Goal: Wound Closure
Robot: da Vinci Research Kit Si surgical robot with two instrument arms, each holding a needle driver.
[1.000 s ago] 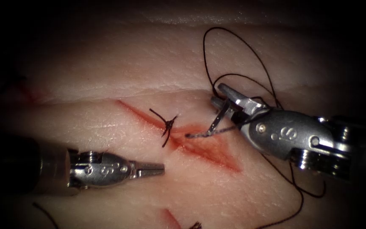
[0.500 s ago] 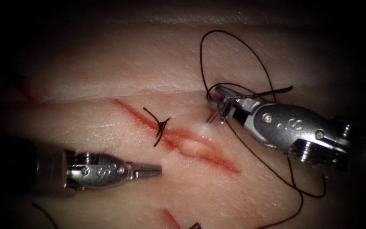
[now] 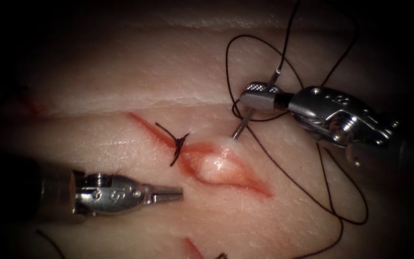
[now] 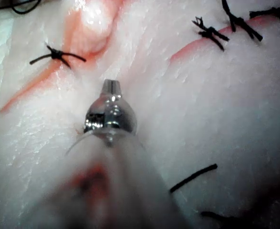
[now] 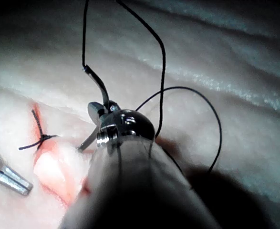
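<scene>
R tool (image 3: 254, 96) rolled over since 1 s ago, wrist turned and lifted a little; needle (image 3: 242, 125), then lying flat across the cut w/ point toward the knot, now stands steep w/ point buried in tissue (image 3: 120, 72) at the cut's right lip. Lip humped up pale just beside entry, cut (image 3: 221, 168) gaping wider than before. Reads as a bite started on the right side; no exit seen on the left side yet. Jaws pressed together on needle, pinching toward its tail end; swaged end sticks up past the jaws w/ thread (image 3: 312, 192) running off it. Same grip seen in R wrist view (image 5: 99, 112), needle (image 5: 98, 86) curving up from jaws to the thread join.

L tool (image 3: 171, 194) unmoved over the last sec, lying low on left side of cut, tip aimed at wound, jaws closed, holding nothing, clear of needle and thread. Seen too in L wrist view (image 4: 111, 88).

Farther out: tied stitch (image 3: 178, 144) w/ cut ends across the cut, left of the new bite. Thread looping wide above and right of R tool, trailing down right side of tissue. Red fluid (image 3: 154, 129) lining the cut.
</scene>
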